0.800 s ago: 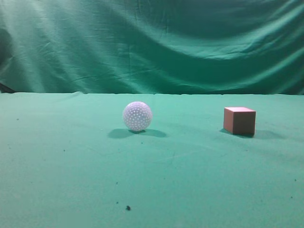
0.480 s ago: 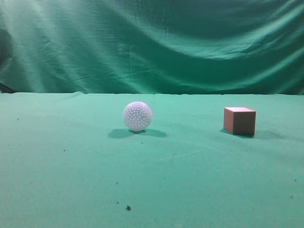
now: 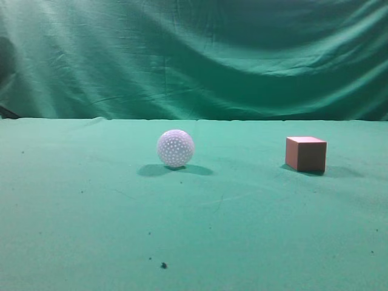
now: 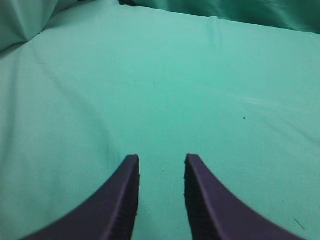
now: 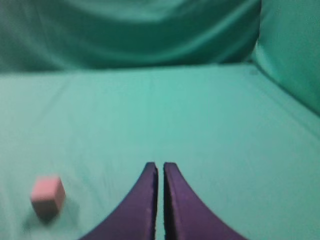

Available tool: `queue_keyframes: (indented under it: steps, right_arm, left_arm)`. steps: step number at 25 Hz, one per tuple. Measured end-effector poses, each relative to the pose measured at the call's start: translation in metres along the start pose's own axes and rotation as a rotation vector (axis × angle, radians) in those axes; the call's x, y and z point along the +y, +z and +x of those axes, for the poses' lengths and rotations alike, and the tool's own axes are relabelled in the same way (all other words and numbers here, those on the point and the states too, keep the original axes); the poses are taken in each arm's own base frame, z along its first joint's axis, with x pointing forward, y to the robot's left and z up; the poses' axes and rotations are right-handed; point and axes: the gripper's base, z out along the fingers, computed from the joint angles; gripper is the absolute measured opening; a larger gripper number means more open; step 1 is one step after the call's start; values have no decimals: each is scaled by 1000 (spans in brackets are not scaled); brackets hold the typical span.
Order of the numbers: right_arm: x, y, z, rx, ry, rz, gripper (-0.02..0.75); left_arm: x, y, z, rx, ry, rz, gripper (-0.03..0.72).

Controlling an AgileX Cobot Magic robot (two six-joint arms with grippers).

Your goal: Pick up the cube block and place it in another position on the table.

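Right gripper (image 5: pixel 159 167), pinched nearly closed on nothing, sits well apart from the cube block (image 5: pixel 47 196) resting low-left on the table (image 5: pixel 210 130); unless it spreads first, it would likely shove the block aside.

right tool (image 5: pixel 160 172): jaws nearly closed, empty | cube block (image 5: pixel 47 196): on table (image 5: pixel 210 125), lower left
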Motion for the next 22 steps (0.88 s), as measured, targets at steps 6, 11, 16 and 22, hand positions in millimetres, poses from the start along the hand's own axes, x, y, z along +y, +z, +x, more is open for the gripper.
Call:
queue_keyframes:
  steps: [6,11,16,22]
  right_arm:
    - [-4,-11,-45,-439,178,8,0]
    - [9,-21,-87,-192,115,-49,0]
    - [16,-13,-99,201,97,-74,0]
    - [19,6,-100,314,-88,-135,0]
  left_arm:
    - [0,0,0,0,0,0,262]
    - [0,0,0,0,0,0,262]
    - [0,0,0,0,0,0,262]
    - [0,0,0,0,0,0,262]
